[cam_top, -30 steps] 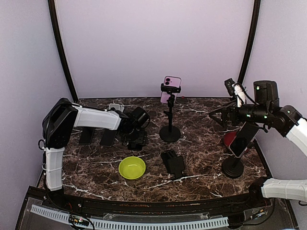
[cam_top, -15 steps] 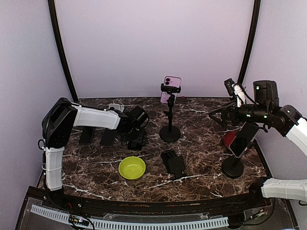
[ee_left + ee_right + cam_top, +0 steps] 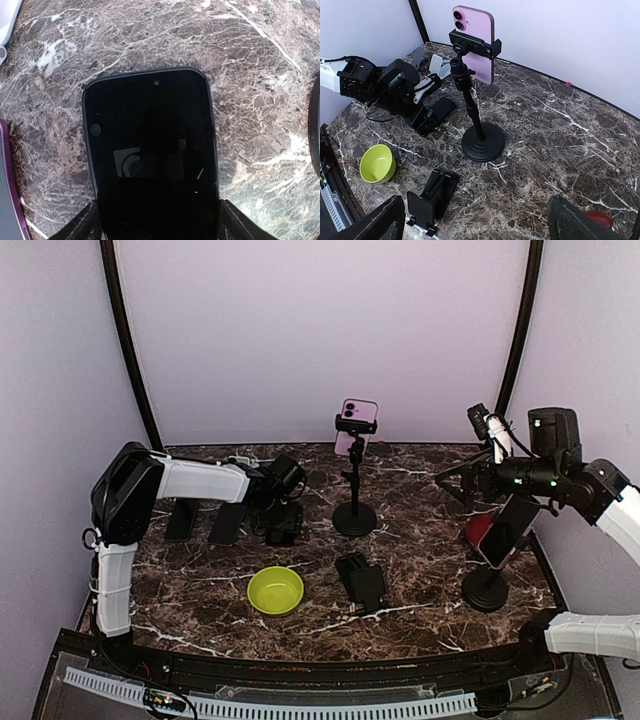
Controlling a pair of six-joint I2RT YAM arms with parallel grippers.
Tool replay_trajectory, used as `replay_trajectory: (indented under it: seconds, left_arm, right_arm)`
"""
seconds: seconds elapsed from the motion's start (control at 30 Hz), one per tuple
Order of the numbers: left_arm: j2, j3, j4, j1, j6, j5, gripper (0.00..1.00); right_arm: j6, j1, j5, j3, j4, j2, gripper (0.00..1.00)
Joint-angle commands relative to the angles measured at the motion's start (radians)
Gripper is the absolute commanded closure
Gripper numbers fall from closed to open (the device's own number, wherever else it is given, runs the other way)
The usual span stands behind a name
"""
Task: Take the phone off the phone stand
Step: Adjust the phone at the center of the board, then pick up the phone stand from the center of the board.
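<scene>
A black phone [image 3: 150,145] lies screen-up and flat on the marble table [image 3: 420,540]. My left gripper [image 3: 157,225] is open across the phone's near end, one finger against each long edge. From above, this gripper [image 3: 281,523] sits low, left of centre. An empty black folding phone stand [image 3: 362,582] lies in the middle. A pink phone [image 3: 474,42] is clamped in a tall pole stand [image 3: 482,142] at the back. My right gripper [image 3: 477,220] hangs high at the right, open, holding nothing.
Two dark phones [image 3: 181,522] [image 3: 226,525] lie flat at the left. A green bowl [image 3: 275,590] sits near the front. At the right, another pole stand [image 3: 486,590] holds a dark phone [image 3: 505,530] beside a red object [image 3: 478,530]. A purple-edged phone [image 3: 7,200] lies beside the black one.
My left gripper has shifted slightly back, low over the table, with the black phone. The right arm has not moved.
</scene>
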Motion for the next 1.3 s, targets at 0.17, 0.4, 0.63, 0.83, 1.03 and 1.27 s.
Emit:
replay_trajectory:
  seconds: [0.17,0.4,0.63,0.83,1.03,1.27]
  left_arm:
    - [0.02,0.024,-0.076,0.015,-0.016,0.018,0.06]
    - [-0.095,0.028,-0.027,0.013,0.017,0.01,0.01]
    - [-0.286,-0.083,0.059,-0.026,0.048,0.001,0.01]
    - [-0.482,-0.256,0.199,-0.1,0.139,0.03,0.01]
    - [-0.617,-0.41,0.366,-0.191,0.229,0.197,0.01]
    - [-0.644,-0.543,0.562,-0.23,0.221,0.455,0.1]
  right_arm:
    - [0.003,-0.006,-0.006,0.018,0.019,-0.004,0.01]
    - [0.003,-0.006,-0.004,0.021,0.019,-0.003,0.01]
    - [0.015,-0.006,-0.014,0.021,0.022,-0.004,0.01]
    - [0.021,-0.006,-0.022,0.022,0.019,-0.011,0.01]
    - [0.025,-0.006,-0.035,0.028,0.02,-0.01,0.01]
    - [0.023,-0.006,-0.039,0.049,0.011,-0.012,0.01]
